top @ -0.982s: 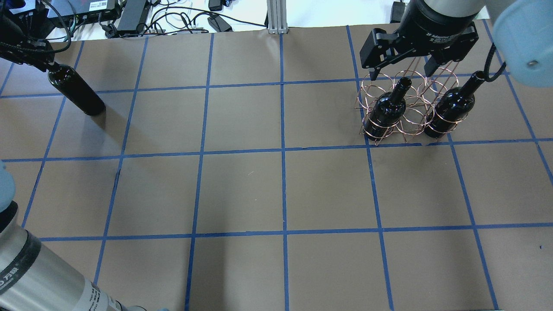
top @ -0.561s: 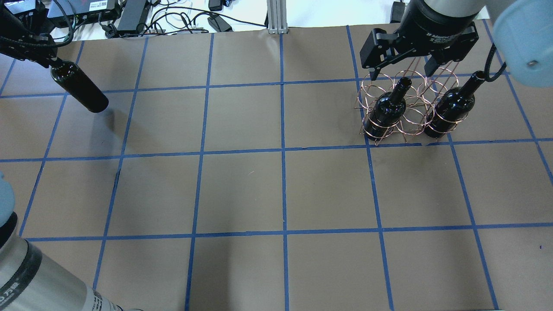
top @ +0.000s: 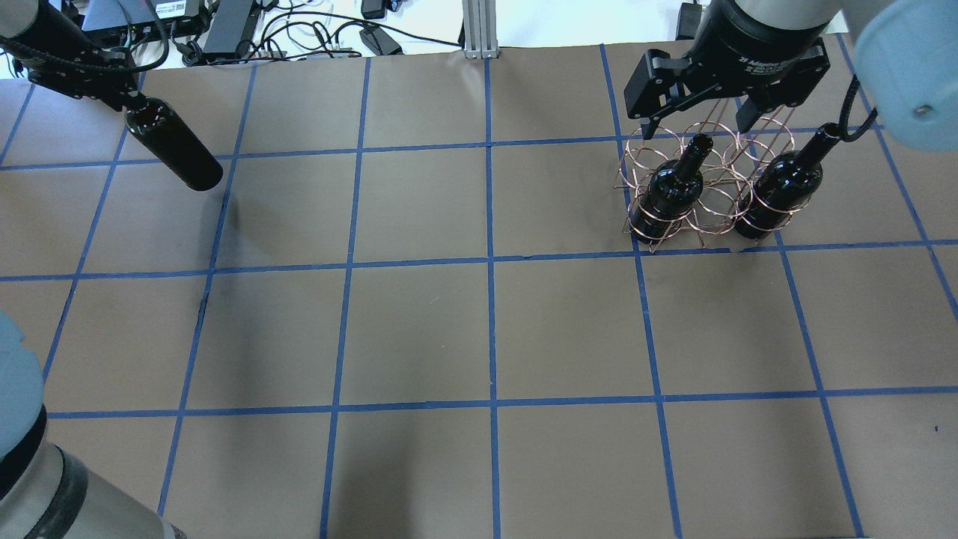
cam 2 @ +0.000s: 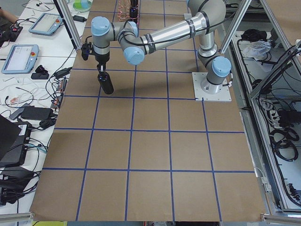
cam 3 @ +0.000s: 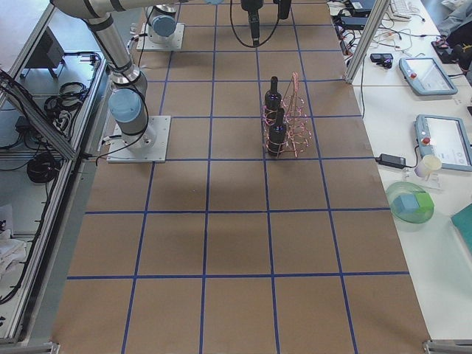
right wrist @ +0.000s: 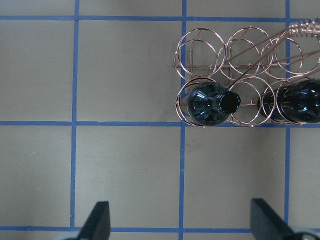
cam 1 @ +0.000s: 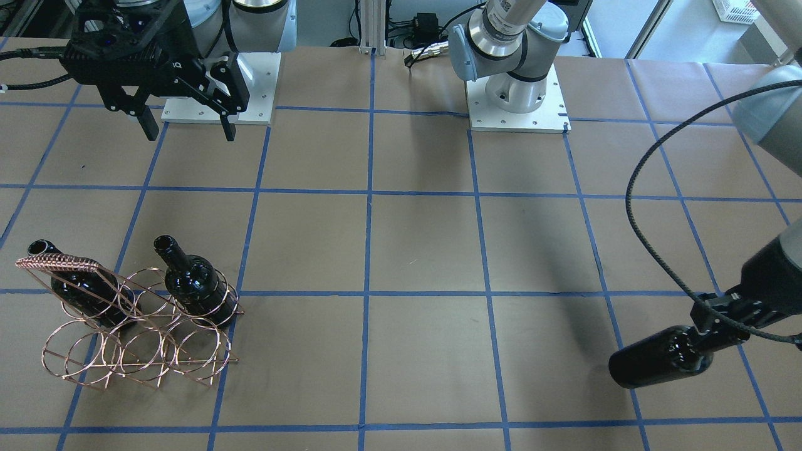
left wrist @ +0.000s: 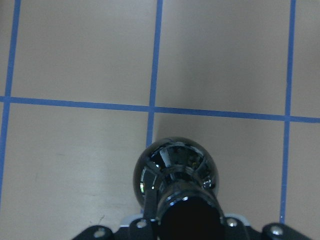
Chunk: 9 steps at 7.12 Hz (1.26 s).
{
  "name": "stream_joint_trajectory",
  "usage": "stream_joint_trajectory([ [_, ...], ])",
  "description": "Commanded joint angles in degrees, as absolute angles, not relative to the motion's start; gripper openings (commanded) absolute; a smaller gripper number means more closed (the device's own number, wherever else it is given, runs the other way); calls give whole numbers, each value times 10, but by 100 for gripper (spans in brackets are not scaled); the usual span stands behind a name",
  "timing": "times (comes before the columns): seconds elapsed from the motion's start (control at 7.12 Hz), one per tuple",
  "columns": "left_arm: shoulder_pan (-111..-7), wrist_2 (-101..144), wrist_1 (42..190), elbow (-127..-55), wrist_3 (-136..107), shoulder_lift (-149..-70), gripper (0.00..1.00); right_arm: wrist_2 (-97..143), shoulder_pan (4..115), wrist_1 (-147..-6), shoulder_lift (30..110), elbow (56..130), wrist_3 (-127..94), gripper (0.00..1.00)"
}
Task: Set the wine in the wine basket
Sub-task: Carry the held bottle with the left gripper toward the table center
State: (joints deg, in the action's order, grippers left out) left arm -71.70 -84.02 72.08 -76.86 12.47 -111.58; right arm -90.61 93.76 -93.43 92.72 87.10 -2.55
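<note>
My left gripper (top: 112, 96) is shut on the neck of a near-black wine bottle (top: 176, 148) and holds it tilted above the table at the far left. The bottle also shows in the front view (cam 1: 658, 366) and the left wrist view (left wrist: 175, 172). The copper wire wine basket (top: 707, 176) stands at the far right. Two more bottles (top: 668, 193) (top: 782, 187) stand upright in the end loops of its row nearest the robot; the loop between them is empty. My right gripper (top: 696, 127) hangs open and empty above the basket (right wrist: 220, 65).
Cables and power bricks (top: 232, 22) lie beyond the table's far edge, beside an aluminium post (top: 479, 30). The arm base plates (cam 1: 517, 113) sit at the robot's side. Brown paper with a blue tape grid (top: 490, 337) covers the table.
My left gripper has lifted the bottle off the table and carried it to the right. The right arm, the basket and its two bottles have not moved.
</note>
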Motion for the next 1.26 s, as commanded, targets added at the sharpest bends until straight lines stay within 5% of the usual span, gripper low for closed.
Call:
stream_joint_trajectory([
  [0.0, -774, -841, 717, -818, 34, -1074, 0, -906, 938, -934, 927, 871, -25, 100],
  [1.12, -1008, -903, 569, -962, -143, -1022, 0, -906, 938, -934, 928, 871, -25, 100],
])
